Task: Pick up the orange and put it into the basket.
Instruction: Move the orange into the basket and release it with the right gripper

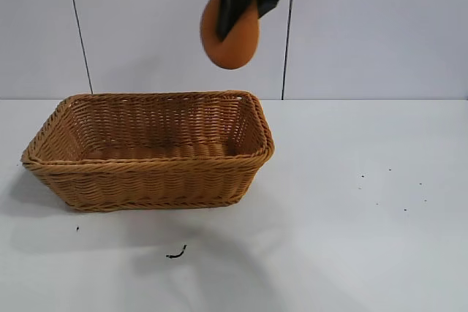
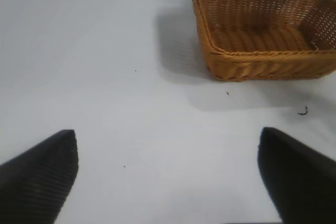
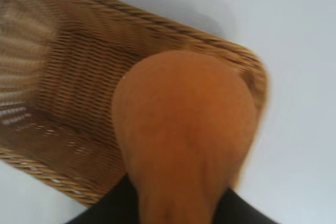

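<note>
The orange (image 1: 232, 38) hangs high in the air, above the basket's back right part, held by my right gripper (image 1: 240, 6), which is shut on it. In the right wrist view the orange (image 3: 184, 129) fills the middle, with the basket (image 3: 63, 77) below it. The tan wicker basket (image 1: 146, 184) stands on the white table at the left and holds nothing. It also shows in the left wrist view (image 2: 262, 61). My left gripper (image 2: 168, 174) is open and empty, above bare table away from the basket.
A small dark scrap (image 1: 176, 253) lies on the table in front of the basket. A few dark specks (image 1: 387, 195) dot the table at the right. A grey panelled wall stands behind.
</note>
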{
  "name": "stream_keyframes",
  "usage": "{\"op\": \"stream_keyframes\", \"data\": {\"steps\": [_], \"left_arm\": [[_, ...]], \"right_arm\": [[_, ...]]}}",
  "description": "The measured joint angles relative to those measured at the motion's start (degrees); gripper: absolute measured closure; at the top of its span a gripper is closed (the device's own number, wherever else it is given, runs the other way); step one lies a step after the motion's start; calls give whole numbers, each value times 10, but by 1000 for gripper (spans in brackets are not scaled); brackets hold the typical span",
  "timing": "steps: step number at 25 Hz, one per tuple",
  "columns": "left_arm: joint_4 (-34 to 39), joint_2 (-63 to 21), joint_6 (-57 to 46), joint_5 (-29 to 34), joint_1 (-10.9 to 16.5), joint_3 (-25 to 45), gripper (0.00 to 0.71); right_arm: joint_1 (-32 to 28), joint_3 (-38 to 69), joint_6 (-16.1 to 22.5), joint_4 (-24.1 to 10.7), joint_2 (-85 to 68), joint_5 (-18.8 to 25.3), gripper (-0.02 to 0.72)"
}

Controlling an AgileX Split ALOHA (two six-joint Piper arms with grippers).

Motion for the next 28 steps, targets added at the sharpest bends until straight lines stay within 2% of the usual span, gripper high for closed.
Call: {"op": "stream_keyframes", "data": {"steps": [6, 10, 12, 15, 18, 19, 22, 25, 28], "left_arm": [[0, 0, 0, 0, 0, 0, 44], [0, 0, 0, 0, 0, 0, 44], [0, 0, 0, 0, 0, 0, 44], [0, 0, 0, 0, 0, 0, 44], [0, 0, 0, 0, 0, 0, 44], [0, 0, 0, 0, 0, 0, 44], [0, 0, 0, 0, 0, 0, 44], [0, 0, 0, 0, 0, 0, 44], [0, 0, 0, 0, 0, 0, 44]], "right_arm": [[10, 0, 0, 1, 71, -58, 628], [10, 0, 0, 0, 95, -68, 628], [10, 0, 0, 0, 98, -66, 604], [10, 0, 0, 0, 99, -66, 454], [10, 0, 0, 0, 94, -60, 174], [10, -2, 0, -3, 89, -53, 106], [10, -16, 1, -27, 74, -15, 31], [6, -53, 14, -56, 60, 37, 17], [-12, -91, 26, -63, 54, 75, 10]]}}
